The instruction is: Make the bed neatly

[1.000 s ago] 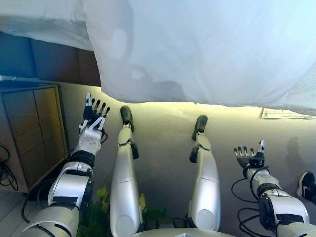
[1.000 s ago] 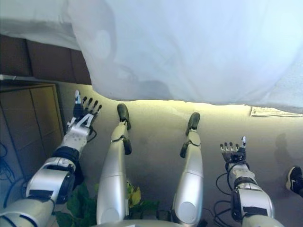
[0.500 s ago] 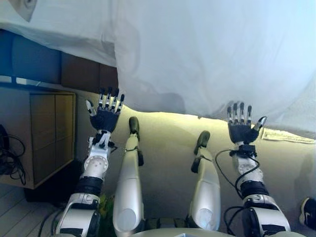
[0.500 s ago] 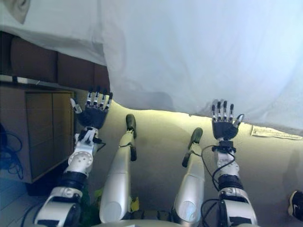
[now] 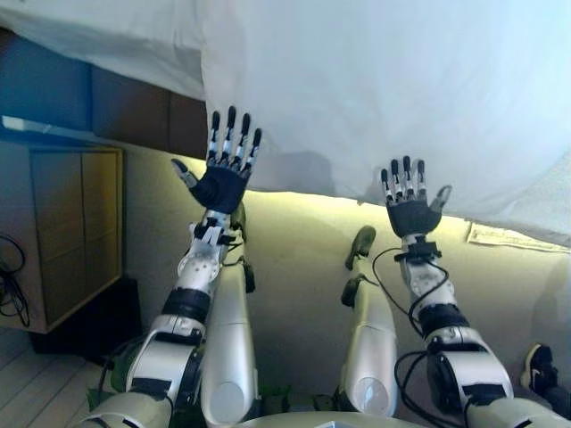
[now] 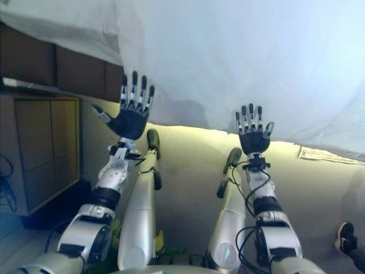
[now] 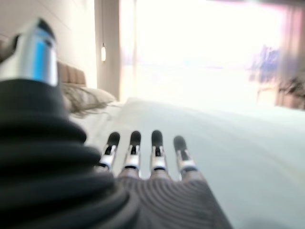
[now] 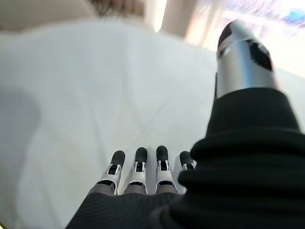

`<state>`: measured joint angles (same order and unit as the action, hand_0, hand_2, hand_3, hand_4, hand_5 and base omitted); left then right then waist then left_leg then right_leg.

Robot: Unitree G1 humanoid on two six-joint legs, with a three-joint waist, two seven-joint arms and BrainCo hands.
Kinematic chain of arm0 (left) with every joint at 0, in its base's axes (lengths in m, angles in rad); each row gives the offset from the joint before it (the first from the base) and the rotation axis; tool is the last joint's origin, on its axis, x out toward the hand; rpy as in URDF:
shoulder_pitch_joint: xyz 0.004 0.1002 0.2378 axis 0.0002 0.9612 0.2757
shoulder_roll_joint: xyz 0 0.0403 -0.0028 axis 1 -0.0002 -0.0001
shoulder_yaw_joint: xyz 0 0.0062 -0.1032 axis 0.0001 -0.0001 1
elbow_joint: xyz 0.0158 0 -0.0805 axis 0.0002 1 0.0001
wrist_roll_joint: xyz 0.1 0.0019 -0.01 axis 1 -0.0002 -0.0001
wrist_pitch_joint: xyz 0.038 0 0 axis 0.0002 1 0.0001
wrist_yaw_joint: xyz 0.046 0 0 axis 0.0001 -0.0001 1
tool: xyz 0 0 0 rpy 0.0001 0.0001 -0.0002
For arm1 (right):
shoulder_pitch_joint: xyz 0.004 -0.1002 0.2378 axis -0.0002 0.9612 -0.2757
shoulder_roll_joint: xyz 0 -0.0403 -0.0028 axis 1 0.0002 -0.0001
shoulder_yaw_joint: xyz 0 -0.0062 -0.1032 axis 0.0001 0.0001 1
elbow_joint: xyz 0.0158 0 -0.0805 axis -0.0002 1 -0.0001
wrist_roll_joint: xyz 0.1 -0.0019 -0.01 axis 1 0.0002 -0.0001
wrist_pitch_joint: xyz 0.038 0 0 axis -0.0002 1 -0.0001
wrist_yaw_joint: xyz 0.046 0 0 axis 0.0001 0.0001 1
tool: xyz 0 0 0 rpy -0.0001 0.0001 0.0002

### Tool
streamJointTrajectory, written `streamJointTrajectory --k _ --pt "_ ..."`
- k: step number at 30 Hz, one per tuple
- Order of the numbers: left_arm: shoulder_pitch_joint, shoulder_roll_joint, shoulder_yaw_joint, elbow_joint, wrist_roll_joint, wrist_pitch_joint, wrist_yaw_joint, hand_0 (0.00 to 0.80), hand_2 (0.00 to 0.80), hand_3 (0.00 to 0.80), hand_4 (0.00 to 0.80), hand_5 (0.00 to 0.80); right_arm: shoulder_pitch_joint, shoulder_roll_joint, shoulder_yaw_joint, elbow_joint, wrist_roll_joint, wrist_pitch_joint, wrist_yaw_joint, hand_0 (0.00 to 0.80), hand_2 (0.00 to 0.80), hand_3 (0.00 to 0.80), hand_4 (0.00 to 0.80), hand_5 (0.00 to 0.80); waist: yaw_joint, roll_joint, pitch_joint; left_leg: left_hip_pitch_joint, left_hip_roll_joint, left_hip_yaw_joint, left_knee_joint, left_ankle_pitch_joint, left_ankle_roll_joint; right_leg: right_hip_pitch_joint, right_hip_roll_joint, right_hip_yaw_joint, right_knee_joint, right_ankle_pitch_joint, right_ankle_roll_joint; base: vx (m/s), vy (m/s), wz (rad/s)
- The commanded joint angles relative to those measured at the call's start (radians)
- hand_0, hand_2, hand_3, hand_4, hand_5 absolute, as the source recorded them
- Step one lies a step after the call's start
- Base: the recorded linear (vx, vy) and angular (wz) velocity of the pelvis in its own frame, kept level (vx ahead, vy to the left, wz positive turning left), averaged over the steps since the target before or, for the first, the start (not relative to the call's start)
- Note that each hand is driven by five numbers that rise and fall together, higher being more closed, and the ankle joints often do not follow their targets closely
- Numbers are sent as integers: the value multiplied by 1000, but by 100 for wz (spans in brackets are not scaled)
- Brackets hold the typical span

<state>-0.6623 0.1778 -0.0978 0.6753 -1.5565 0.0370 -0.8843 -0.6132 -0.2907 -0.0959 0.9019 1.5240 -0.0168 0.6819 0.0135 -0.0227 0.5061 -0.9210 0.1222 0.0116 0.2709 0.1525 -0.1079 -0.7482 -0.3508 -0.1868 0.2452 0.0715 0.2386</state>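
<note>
A white duvet covers the bed and hangs over its near edge across the top of the eye views. My left hand is open with the palm up and fingers straight, its fingertips over the duvet, well past its lower edge. My right hand is open the same way, its fingers just past the edge further right. Neither hand holds anything. The left wrist view shows straight fingers over the flat duvet, with a pillow at the head end. The right wrist view shows straight fingers over the smooth duvet.
A wooden bedside cabinet stands at the left beside the dark bed base. A sheet of paper lies on the floor at the right. A person's shoe shows at the lower right.
Both hands have risen from low beside my legs to the duvet's hanging edge, fingers still straight. The camera has shifted too.
</note>
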Motion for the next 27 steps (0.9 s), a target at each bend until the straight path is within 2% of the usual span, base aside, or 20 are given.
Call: streamJointTrajectory --k 1,6,7,9,13,16,18,19,21,24,27 --pt "-137 52 2 61 -19 12 -66 0 0 0 0 0 -102 -123 13 46 18 -21 36 0 0 0 0 0 26 9 14 -32 4 -1 -18 10 -27 -42 -42 30 -72 129 8 -48 34 2" --pt "-231 96 -28 163 -10 11 10 0 0 0 0 0 -210 -188 37 134 5 -34 3 0 0 0 0 0 25 24 14 -116 2 -11 -14 16 -29 -124 -44 48 -75 130 12 -44 67 -4" --pt "-256 115 -42 190 10 9 70 0 0 0 0 0 -236 -207 37 153 10 -36 -20 0 0 0 0 0 23 29 14 -146 0 -15 -18 30 -27 -151 -44 52 -83 140 13 -27 74 -4" --pt "-283 143 -56 242 52 10 128 0 0 0 0 0 -260 -230 41 179 31 -31 -33 0 0 0 0 0 17 36 14 -179 1 -18 -10 19 -30 -187 -41 60 -78 133 13 -17 90 -6" --pt "-299 171 -80 261 92 -25 243 0 0 0 0 0 -257 -252 41 188 53 -23 -60 0 0 0 0 0 8 40 14 -221 0 -17 10 16 -30 -233 -35 72 -65 132 12 -4 59 -8" --pt "-299 210 -87 272 155 -53 402 0 0 0 0 0 -226 -272 23 201 80 -16 -109 0 0 0 0 0 -3 44 14 -238 3 -14 22 13 -31 -256 -32 79 -51 132 12 0 79 -2" --pt "-305 250 -116 302 317 -96 607 0 0 0 0 0 -203 -291 13 214 100 -16 -150 0 0 0 0 0 -10 50 14 -241 8 -8 24 14 -31 -266 -30 82 -44 133 11 -3 84 -7" --pt "-310 277 -137 321 448 -117 722 0 0 0 0 0 -189 -302 11 215 115 -18 -174 0 0 0 0 0 -15 54 14 -244 7 -6 30 14 -31 -274 -28 87 -36 132 10 6 73 -10" --pt "-311 319 -158 360 535 -94 830 0 0 0 0 0 -161 -327 14 214 139 -12 -223 0 0 0 0 0 -20 59 14 -245 7 -4 41 16 -30 -284 -22 96 -22 135 7 17 76 -9" --pt "-291 361 -127 390 470 -86 859 0 0 0 0 0 -119 -376 6 230 178 4 -326 0 0 0 0 0 -28 67 14 -235 14 14 52 14 -28 -288 -23 105 -6 129 1 22 79 -8" --pt "-245 368 -86 397 462 -78 863 0 0 0 0 0 -70 -391 -20 274 168 8 -369 0 0 0 0 0 -26 82 14 -220 13 22 53 12 -26 -289 -30 109 13 121 -3 26 23 -9"
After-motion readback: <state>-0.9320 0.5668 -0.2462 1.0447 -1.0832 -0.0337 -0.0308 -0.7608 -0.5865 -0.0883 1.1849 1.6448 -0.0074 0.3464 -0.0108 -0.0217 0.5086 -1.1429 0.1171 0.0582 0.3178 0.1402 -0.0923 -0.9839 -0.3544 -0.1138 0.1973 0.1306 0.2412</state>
